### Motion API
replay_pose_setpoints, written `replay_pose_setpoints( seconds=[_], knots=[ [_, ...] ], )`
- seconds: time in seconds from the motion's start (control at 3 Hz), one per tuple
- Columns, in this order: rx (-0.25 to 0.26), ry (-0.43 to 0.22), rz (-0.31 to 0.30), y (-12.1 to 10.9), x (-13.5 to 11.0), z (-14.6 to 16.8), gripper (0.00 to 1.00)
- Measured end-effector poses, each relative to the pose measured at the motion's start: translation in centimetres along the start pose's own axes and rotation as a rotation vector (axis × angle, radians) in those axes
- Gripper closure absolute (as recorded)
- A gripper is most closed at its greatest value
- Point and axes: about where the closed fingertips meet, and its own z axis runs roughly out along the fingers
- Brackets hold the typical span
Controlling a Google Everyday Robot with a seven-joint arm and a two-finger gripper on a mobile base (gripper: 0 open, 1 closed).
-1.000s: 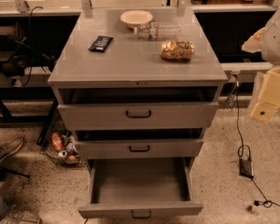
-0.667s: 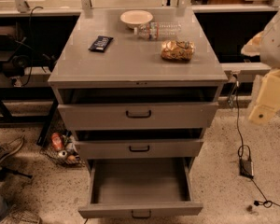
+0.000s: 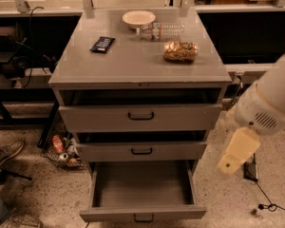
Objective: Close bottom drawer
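Observation:
The grey cabinet (image 3: 140,75) has three drawers. The bottom drawer (image 3: 142,213) is pulled far out toward me, and its inside (image 3: 140,184) is bare. Its small dark loop handle (image 3: 143,218) is at the frame's lower edge. The middle drawer (image 3: 141,151) and the top drawer (image 3: 141,116) stand slightly out. My gripper (image 3: 237,152) hangs as a cream piece under the white arm (image 3: 268,106). It is to the right of the cabinet, level with the middle and bottom drawers, and touches nothing.
On the cabinet top lie a bowl (image 3: 138,18), a water bottle (image 3: 161,31), a snack bag (image 3: 180,51) and a dark packet (image 3: 102,44). A wire basket of items (image 3: 61,151) sits on the floor at the left. Cables and a black box (image 3: 251,172) lie at the right.
My arm and gripper have moved down and to the left, closer to the cabinet's right side. The drawers have not moved.

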Motion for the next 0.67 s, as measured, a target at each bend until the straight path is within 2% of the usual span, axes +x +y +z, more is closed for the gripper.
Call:
replay_pose_setpoints(
  seconds=[0.33, 0.67],
  knots=[
    [-0.047, -0.002, 0.041, 1.34, 1.12, 3.96, 0.00],
    [-0.048, 0.000, 0.041, 1.37, 1.20, 3.98, 0.00]
  ],
)
